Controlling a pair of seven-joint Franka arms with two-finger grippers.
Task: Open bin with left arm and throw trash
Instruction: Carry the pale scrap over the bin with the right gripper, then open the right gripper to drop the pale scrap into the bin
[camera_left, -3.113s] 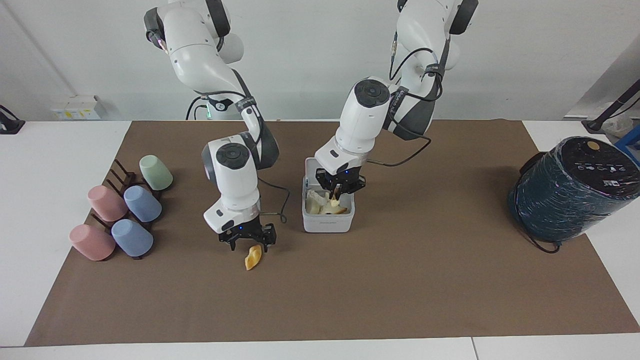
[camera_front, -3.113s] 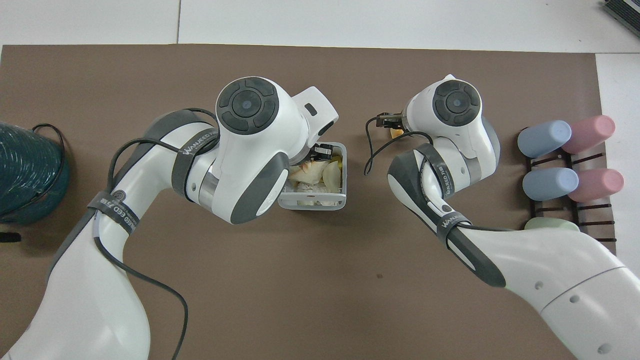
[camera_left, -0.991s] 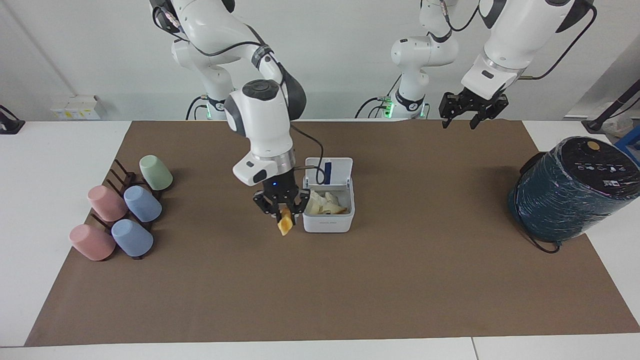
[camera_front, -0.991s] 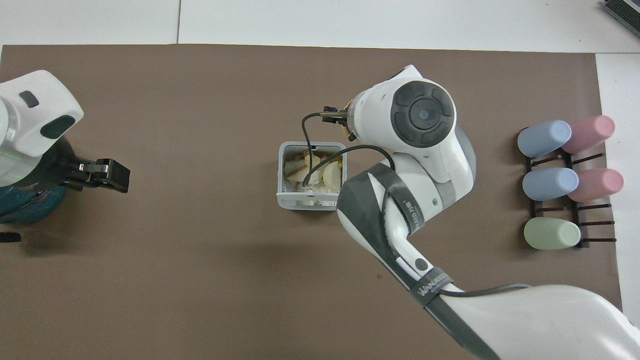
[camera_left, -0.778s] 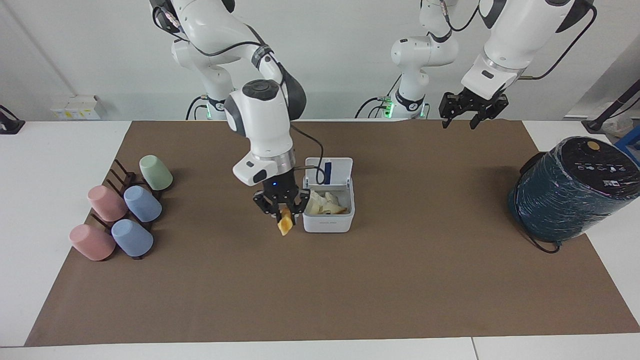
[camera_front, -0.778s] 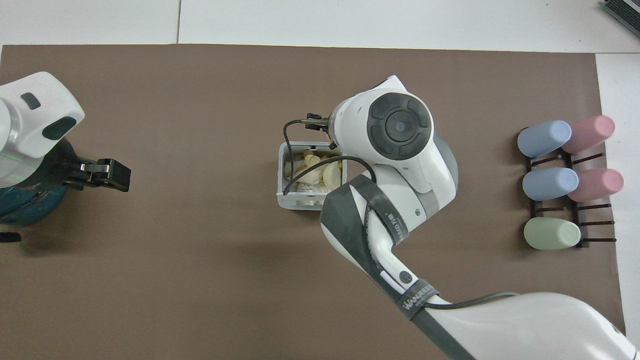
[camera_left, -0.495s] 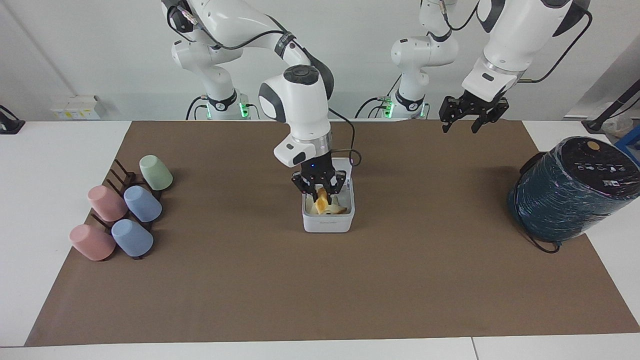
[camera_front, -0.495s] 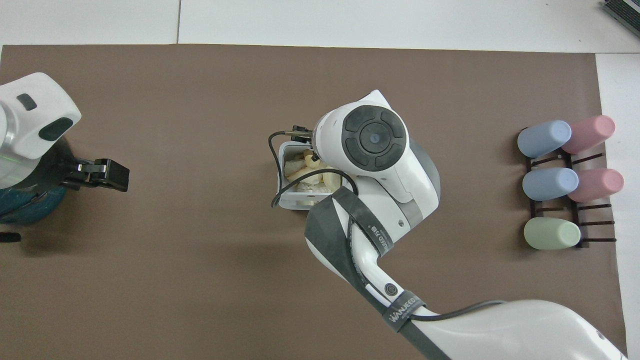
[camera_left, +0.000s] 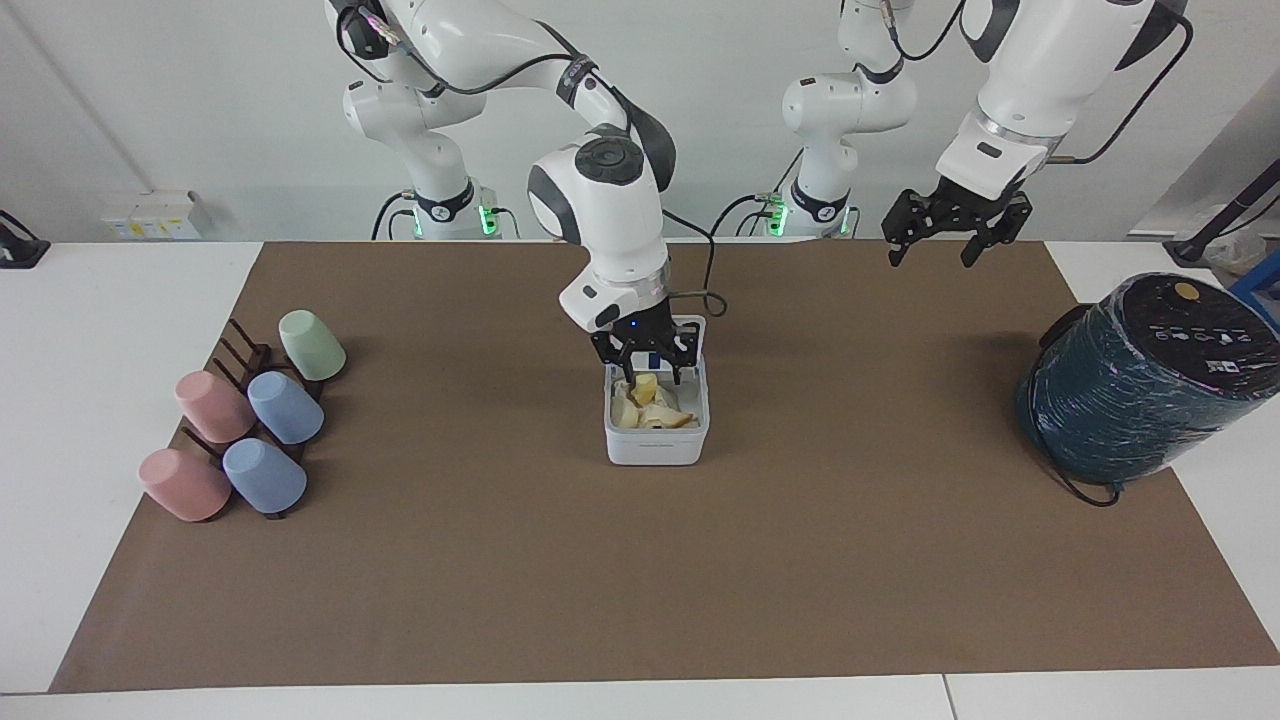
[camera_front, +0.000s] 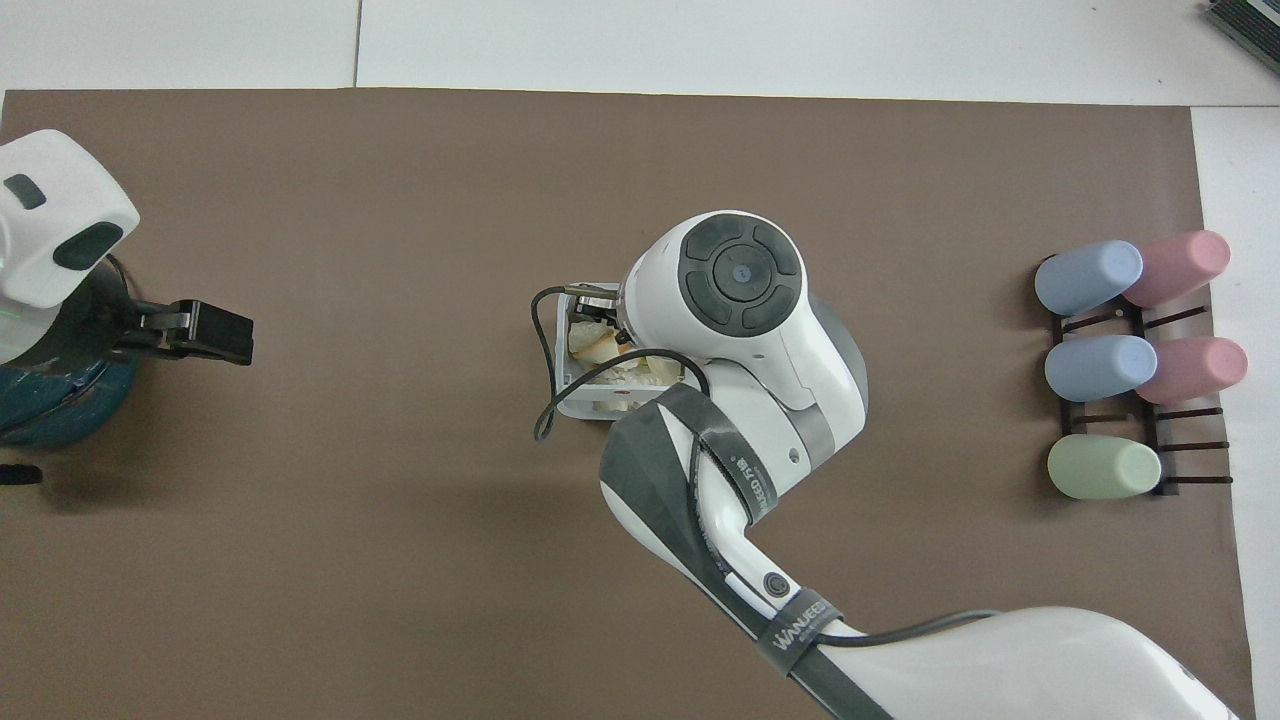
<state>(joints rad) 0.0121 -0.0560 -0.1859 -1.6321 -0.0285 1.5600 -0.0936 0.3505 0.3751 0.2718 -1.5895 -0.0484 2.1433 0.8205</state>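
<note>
**Dropping the scrap into the bin**

The right gripper (camera_left: 646, 368) is hanging over the open bin (camera_left: 656, 450), which is sitting mid-mat with its lid tipped up toward the robots. Its fingers are spreading, and a yellow scrap (camera_left: 645, 387) is lying just under them on the heap of trash; I judge it released, though contact is hard to rule out. To do this well, the fingers should be opening fully over the middle of the bin, and the gripper should be rising straight up so nothing clings or catches the lid.

The left gripper (camera_left: 955, 225) is waiting, jaws apart and empty, raised over the mat's edge toward the left arm's end.

The facing view is showing the fingers and scrap plainly. In the overhead view the right arm is covering most of the bin (camera_front: 566, 395), leaving only parts of its sides and some trash visible.
</note>
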